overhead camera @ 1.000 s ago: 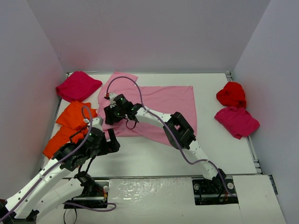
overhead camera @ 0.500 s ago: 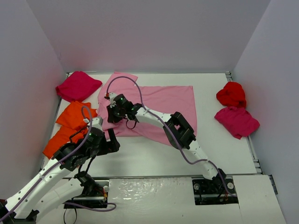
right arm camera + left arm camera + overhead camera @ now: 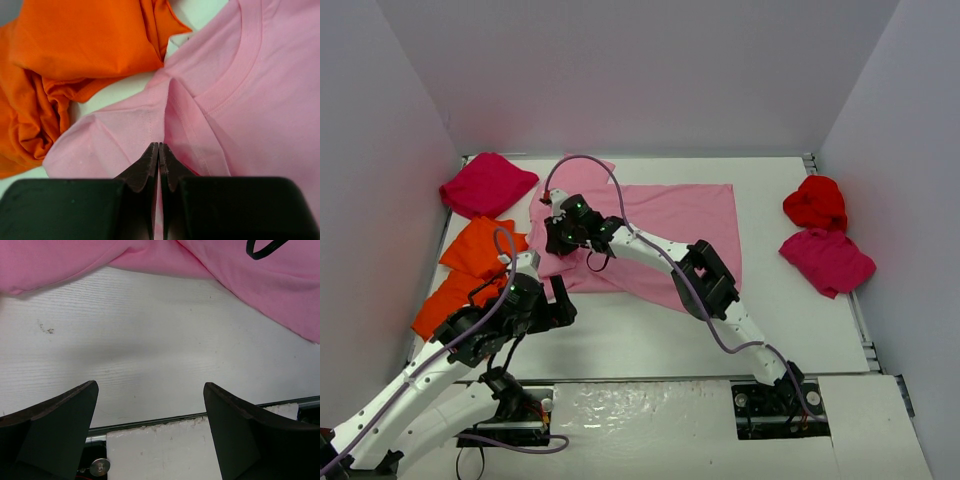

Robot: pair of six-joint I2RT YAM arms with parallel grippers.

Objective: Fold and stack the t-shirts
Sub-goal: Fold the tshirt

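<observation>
Though tight, right jaws on t-shirt (image 3: 250, 105)

1. One light pink t-shirt (image 3: 670, 225).
2. Two orange t-shirts at the left: one (image 3: 480, 248) farther, one (image 3: 442, 298) nearer.
3. Two magenta-crimson t-shirts: one (image 3: 485, 183) far left, one (image 3: 827, 260) right.
4. One bright red t-shirt (image 3: 815, 203).
5. Two arms, each with one hand: left hand (image 3: 150, 386), right hand (image 3: 158, 146).
</observation>
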